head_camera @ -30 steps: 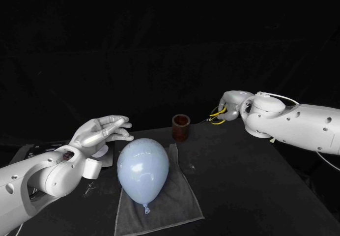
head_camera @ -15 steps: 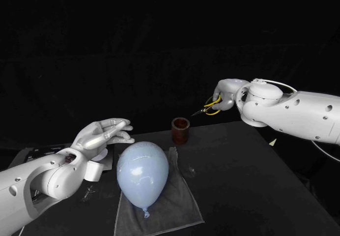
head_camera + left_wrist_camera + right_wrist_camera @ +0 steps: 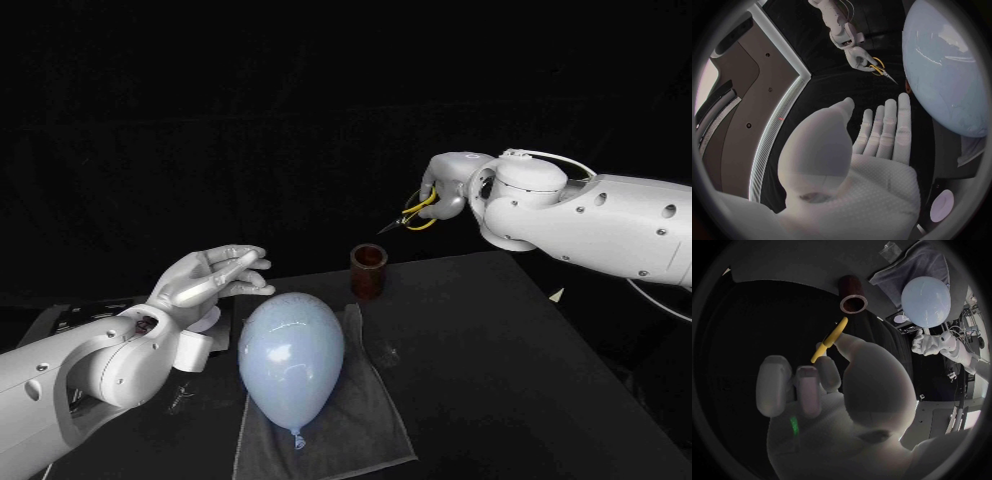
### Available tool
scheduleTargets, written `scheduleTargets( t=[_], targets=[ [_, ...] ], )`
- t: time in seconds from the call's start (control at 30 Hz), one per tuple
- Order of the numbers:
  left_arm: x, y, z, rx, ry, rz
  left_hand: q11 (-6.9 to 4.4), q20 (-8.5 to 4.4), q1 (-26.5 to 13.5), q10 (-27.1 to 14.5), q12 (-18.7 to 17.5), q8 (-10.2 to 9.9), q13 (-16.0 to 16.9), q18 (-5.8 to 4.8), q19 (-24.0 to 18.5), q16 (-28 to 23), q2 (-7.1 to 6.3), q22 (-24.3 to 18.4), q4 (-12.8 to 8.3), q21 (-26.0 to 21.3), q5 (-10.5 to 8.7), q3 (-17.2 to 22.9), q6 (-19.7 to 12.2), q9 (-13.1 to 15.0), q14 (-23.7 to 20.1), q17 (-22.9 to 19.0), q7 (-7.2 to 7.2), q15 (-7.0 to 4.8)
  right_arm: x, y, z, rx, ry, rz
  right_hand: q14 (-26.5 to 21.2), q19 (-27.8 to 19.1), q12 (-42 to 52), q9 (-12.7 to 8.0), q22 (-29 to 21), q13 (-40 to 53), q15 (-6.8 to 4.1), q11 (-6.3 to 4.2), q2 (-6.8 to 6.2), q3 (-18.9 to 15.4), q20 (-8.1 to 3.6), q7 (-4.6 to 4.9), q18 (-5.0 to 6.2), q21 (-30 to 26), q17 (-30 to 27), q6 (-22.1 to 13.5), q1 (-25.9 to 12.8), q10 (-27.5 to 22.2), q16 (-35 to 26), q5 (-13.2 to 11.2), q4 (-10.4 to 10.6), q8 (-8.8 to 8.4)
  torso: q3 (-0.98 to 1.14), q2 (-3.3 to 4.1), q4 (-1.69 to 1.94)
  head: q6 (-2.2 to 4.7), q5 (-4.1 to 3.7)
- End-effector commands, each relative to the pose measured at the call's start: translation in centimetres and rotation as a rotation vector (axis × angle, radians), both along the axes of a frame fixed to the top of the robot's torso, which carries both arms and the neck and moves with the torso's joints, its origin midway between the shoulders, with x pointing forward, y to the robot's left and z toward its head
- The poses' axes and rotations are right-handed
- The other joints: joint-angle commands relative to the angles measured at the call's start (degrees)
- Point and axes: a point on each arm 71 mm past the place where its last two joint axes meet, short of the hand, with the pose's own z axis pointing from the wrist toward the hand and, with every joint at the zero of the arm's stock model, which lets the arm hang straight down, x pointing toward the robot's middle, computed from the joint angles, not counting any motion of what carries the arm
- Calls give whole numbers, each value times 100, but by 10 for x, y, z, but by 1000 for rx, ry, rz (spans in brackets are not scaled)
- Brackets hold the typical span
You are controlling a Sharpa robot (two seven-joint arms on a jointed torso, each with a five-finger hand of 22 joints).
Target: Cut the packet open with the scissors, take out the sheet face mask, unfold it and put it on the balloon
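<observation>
My right hand (image 3: 444, 192): raised well above the worktop (image 3: 534, 380), fingers closed round the yellow handles of the scissors (image 3: 411, 213).
Scissors: in my right hand's grip, up in the air, dark blades pointing out from the hand toward the brown cup (image 3: 371, 270); above the cup and apart from it. I cannot tell whether the blades are parted.
My left hand (image 3: 209, 275): holding nothing, palm bare, fingers (image 3: 891, 125) stretched out side by side with the thumb apart; it hovers just beside the balloon (image 3: 291, 350), at its far end, not touching it.
Balloon: pale blue, lying lengthwise on the grey towel (image 3: 368, 410), knot end toward me, round end toward the cup.
Towel: spread flat on the worktop under the balloon, its far edge near the cup.
Brown cup: upright, open mouth up, just beyond the balloon's round end.
Packet: I cannot make it out for certain.
</observation>
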Motion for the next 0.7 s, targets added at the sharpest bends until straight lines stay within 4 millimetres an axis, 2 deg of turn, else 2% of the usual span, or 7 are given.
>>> scheduleTargets(
  t=[0.03,0.23,0.37,0.7],
  targets=[
    [0,-3,1,-7,-11,-21,4,9,55,31,-20,-17,-4,78,-16,-15,6,-7,-22,39,-3,-1,42,-4,-41,-5,456,12,-3,5,1,-25,13,5,458,19,-45,245,-8,2,-43,-22,69,10,-5,-106,-23,9,844,491,3,-16,27,22,18,420,5,12,-4,7,25],
    [0,-2,1,-5,-12,-21,4,9,55,31,-20,-17,-4,78,-16,-15,6,-7,-22,39,-3,-1,42,-4,-41,-5,456,12,-8,11,0,-28,22,24,458,21,-54,244,-2,-5,-42,-22,72,12,-5,-104,-24,13,845,488,2,-21,27,23,21,420,12,8,-1,34,60],
    [0,-2,1,-4,-12,-22,4,9,55,31,-20,-17,-4,78,-16,-15,6,-7,-22,39,-3,-1,42,-4,-41,-5,456,12,-10,14,0,-31,30,34,458,21,-54,244,-2,-5,-42,-22,72,12,-5,-104,-24,14,844,488,2,-21,27,23,21,420,12,13,-6,77,38],
    [0,-2,1,-4,-11,-24,4,9,54,34,-27,-24,-12,78,-17,-15,8,-8,-22,40,-3,-1,41,-9,-42,-9,457,12,-13,19,-2,-35,54,49,456,21,-66,243,3,-14,-41,-22,73,14,-5,-102,-25,17,838,483,1,-27,23,24,24,420,11,15,-6,94,41]
  ],
)
